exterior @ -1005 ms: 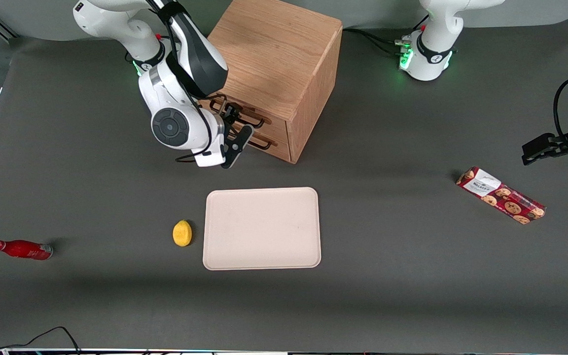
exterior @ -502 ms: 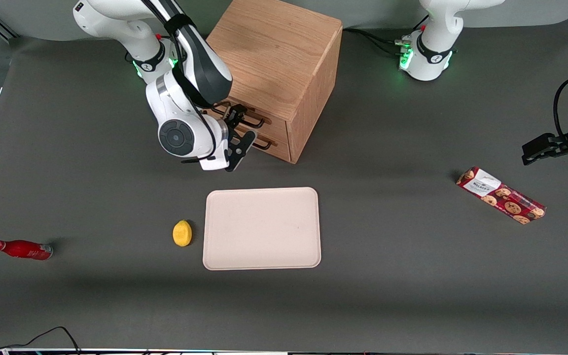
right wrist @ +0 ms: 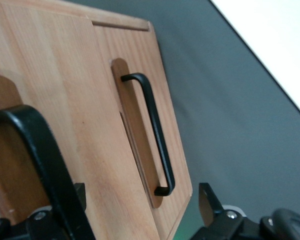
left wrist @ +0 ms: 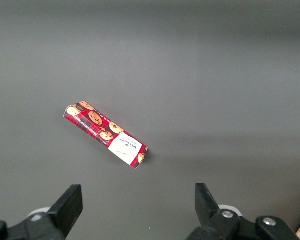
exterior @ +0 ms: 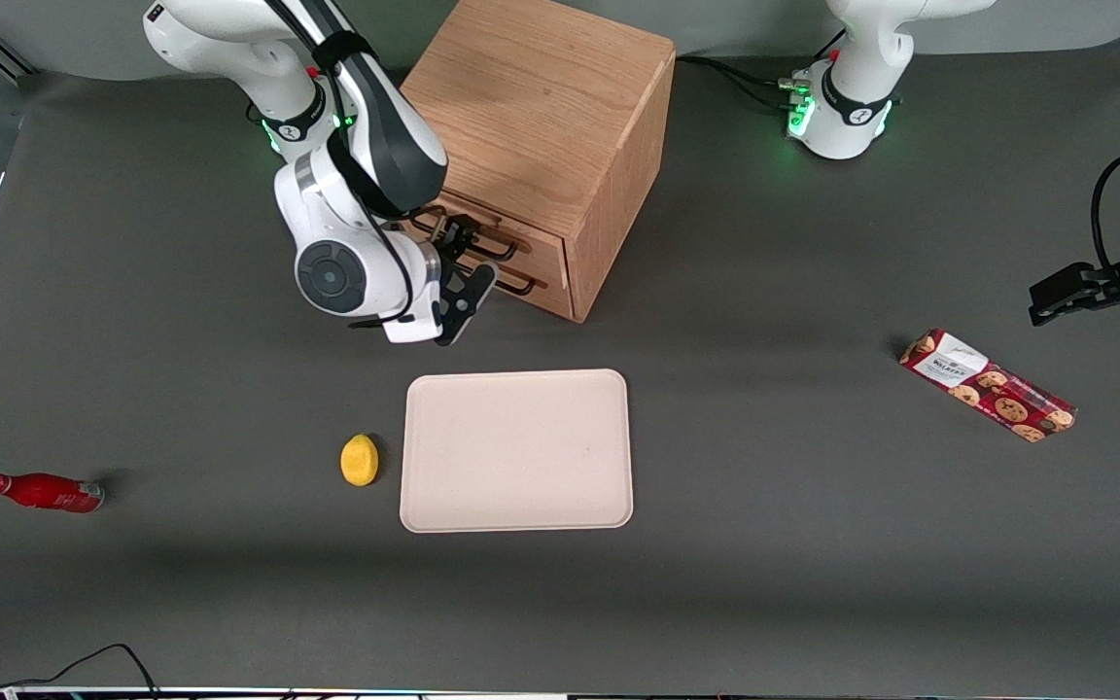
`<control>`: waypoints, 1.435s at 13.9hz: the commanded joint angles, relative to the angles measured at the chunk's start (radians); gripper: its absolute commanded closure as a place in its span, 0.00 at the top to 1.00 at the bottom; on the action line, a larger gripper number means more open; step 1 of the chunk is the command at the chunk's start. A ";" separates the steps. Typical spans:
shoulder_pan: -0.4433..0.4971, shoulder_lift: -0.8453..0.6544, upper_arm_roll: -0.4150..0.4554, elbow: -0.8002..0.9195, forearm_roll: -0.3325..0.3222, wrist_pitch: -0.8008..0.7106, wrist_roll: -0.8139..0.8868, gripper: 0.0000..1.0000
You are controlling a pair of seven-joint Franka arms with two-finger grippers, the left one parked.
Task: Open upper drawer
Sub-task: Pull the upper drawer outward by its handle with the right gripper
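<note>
The wooden cabinet stands at the back of the table with its drawers facing the working arm's end. My gripper is right in front of the upper drawer, level with its black handle. In the right wrist view the upper handle runs close past one finger, while the other finger stands well clear, so the gripper is open. The upper drawer front appears to stand a little forward of the lower drawer, whose handle is untouched.
A beige tray lies nearer the front camera than the cabinet, with a lemon beside it. A red bottle lies toward the working arm's end. A cookie box lies toward the parked arm's end.
My wrist swung in toward the cabinet, then drew back from the drawer fronts over the last half second. The upper handle seems to have shifted slightly with it.
</note>
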State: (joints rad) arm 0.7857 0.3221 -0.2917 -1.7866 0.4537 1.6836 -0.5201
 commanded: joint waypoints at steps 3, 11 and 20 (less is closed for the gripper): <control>-0.033 0.015 -0.001 0.047 0.003 -0.001 -0.046 1.00; -0.081 0.066 -0.001 0.127 -0.032 -0.001 -0.090 1.00; -0.121 0.132 -0.001 0.208 -0.032 -0.001 -0.155 1.00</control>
State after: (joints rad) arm 0.6802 0.4212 -0.2945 -1.6263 0.4326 1.6890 -0.6406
